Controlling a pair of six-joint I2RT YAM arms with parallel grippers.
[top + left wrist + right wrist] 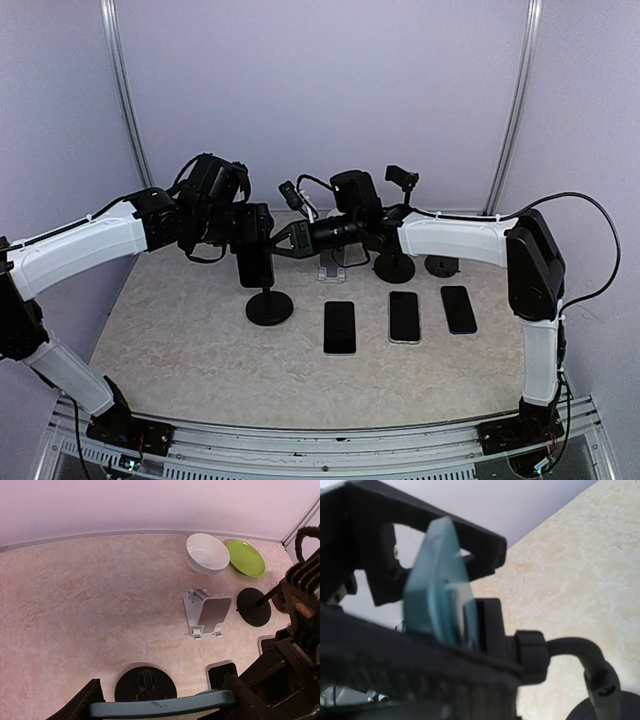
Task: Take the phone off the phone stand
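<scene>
Teal-edged phone (160, 705) is upright in the clamp of the black phone stand (268, 303), not lifted out. Left gripper (162, 700) is clamped across the phone's width, with a finger (82, 705) hard against each end of the visible top edge. The stand's round base shows directly below that gripper in the left wrist view.

Right gripper (284, 243) comes in from the opposite side, tips at the phone and level with the stand's clamp. Right wrist view is blurred and close. It shows the phone edge-on, the clamp behind it, the stand's bent neck running off to the lower right, and one dark finger across the bottom. Can't tell if the right jaws are closed on anything or only near it.

Around the hands:
- Grey folding stand (207, 612) lies beyond the left fingers, well apart and holding nothing.
- White bowl (206, 553) and green plate (246, 558) are further out past it, just beside each other.
- Second black stand (254, 606) is to the right of the grey one.
- Three spare phones (404, 316) lie flat in a row on the beige stone-look table (180, 340), on the near side of the right gripper, apart from each other.
</scene>
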